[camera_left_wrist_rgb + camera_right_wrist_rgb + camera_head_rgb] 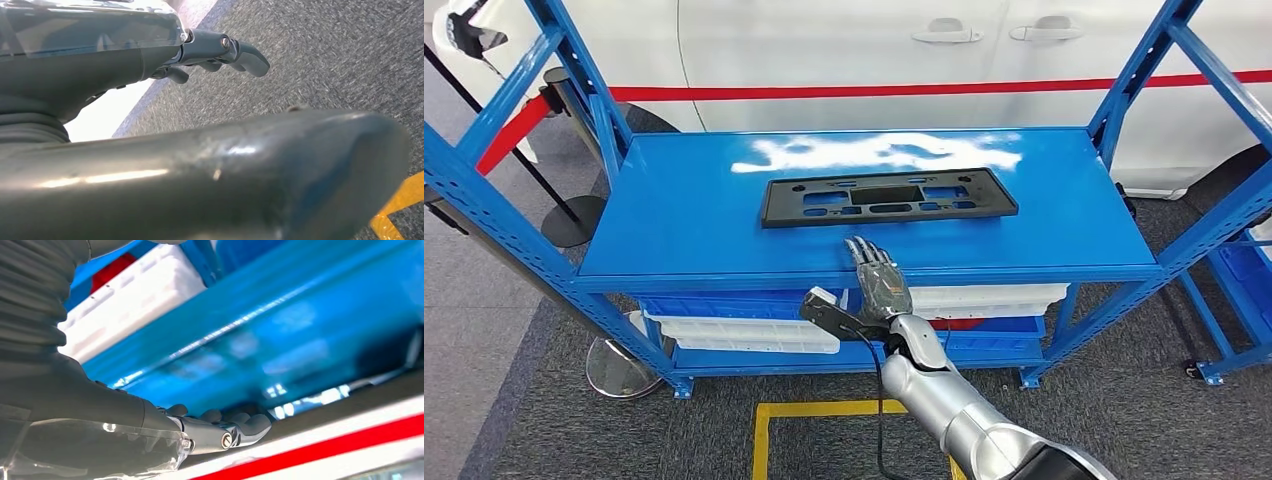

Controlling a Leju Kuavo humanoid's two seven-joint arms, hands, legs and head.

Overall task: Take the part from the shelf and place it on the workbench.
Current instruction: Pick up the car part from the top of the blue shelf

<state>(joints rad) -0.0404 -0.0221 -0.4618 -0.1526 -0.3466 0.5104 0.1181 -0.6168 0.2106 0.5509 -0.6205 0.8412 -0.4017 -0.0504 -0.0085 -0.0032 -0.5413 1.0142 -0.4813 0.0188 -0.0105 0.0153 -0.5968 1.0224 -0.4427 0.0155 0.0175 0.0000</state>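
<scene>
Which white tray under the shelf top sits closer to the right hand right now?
The white tray on the right, just beside the right hand in the head view. The other white tray lies lower and off to the left, beneath the blue bin.

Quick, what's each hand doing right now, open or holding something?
Left hand: open, holding nothing, over the carpet.
Right hand: open, fingers extended above the shelf, short of the black part.

the right arm (954, 410) is showing a silver metal shell, going black at its lower end, with a thin black cable trailing beside it; a black camera block (827, 312) is sitting at the wrist. the right hand (879, 275) is wearing dark grey fingers, bare, and a clear glossy cover over its back only, while the left hand (220, 52) is showing a grey ribbed cuff and a bright screw
</scene>
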